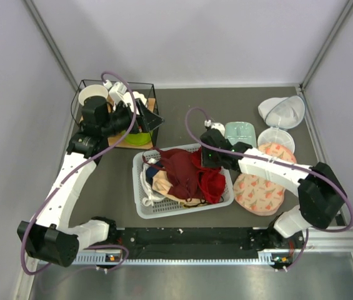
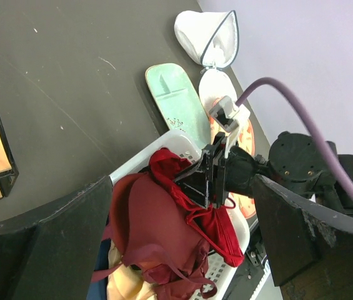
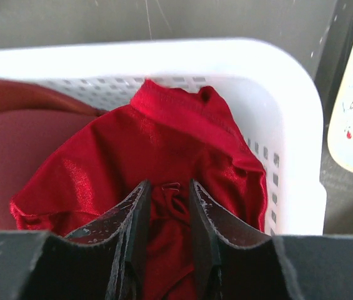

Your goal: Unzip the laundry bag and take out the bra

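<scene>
The bright red bra [image 1: 212, 184] lies at the right end of the white basket [image 1: 182, 209], next to a darker maroon garment [image 1: 179, 169]. My right gripper [image 1: 208, 164] reaches down into that end of the basket. In the right wrist view its jaws [image 3: 167, 187] are part open over a bunched fold of the bra [image 3: 164, 144]. The peach-pink flowered mat lies on the table right of the basket, partly under my right arm. My left gripper [image 1: 145, 115] hangs wide open and empty above the wire basket [image 1: 89, 84], well away from the bra [image 2: 226, 228].
A mint-green tray [image 1: 238, 131] lies behind the white basket. White mesh pouches [image 1: 282, 111] sit at the back right. The black wire basket at the back left holds cups and a green bowl. More clothes, cream and dark blue, fill the white basket's left half.
</scene>
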Controlling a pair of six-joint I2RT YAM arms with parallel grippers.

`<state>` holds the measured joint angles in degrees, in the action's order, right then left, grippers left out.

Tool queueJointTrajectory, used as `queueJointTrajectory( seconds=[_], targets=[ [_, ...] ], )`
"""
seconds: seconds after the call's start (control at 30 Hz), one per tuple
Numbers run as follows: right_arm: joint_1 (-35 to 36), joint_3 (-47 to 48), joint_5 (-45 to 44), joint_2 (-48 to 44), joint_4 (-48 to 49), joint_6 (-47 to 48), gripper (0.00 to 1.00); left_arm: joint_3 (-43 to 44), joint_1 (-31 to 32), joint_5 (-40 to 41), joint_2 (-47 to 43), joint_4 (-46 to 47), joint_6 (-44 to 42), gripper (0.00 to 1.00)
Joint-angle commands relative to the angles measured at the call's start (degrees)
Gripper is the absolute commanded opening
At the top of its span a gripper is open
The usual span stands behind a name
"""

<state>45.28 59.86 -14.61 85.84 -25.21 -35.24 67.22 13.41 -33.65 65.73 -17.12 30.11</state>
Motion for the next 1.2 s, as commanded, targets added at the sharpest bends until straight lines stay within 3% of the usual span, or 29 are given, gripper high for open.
queueJointTrajectory(
  seconds=[0.0,0.2,0.37,0.4,0.43,0.53,0.67,0.73,0.8,0.97,1.17],
  targets=[
    [1.0,-5.1,3.5,-4.4,4.4,-1.9,0.3,0.4,-0.3,-1.2,-1.3,3.0,0.1,0.99],
    [1.0,-7.0,3.5,-6.6,3.3,-2.3,0.35,0.9,-0.3,-1.3,-1.0,3.4,0.5,0.99],
    [1.1,-0.2,-0.6,-14.0,0.3,1.0,0.42,1.3,-0.3,-1.1,-0.9,3.2,0.6,0.99],
    [1.0,1.0,-1.4,-14.5,-1.2,1.5,0.45,1.4,-0.3,-1.1,-1.0,3.1,0.5,0.99],
    [1.0,2.3,-2.5,-14.7,-1.9,2.8,0.56,1.4,-0.3,-1.0,-1.0,3.1,0.5,0.99],
    [1.0,6.6,-4.9,-15.1,-4.4,4.7,0.76,1.8,-0.3,-0.9,-1.2,2.8,0.4,0.99],
    [1.0,10.9,-8.1,-15.5,-6.7,6.5,0.88,2.8,-0.3,-0.2,-1.7,1.1,-0.9,0.99],
    [0.9,12.0,-14.8,-16.7,-9.5,7.0,0.93,4.1,-0.3,0.6,-2.2,-0.5,-2.2,0.99],
    [-0.6,13.0,-19.6,-18.9,-11.4,6.7,0.99,5.4,-0.3,2.7,-2.5,-3.9,-4.5,0.99],
    [-5.7,9.9,-26.6,-25.0,-13.1,10.2,0.99,8.8,-0.7,9.6,-3.8,-11.9,-11.4,0.99],
    [-9.8,5.8,-29.2,-32.6,-16.3,11.6,0.99,11.4,-3.5,29.7,-5.5,-21.3,-14.5,0.99]
  ],
)
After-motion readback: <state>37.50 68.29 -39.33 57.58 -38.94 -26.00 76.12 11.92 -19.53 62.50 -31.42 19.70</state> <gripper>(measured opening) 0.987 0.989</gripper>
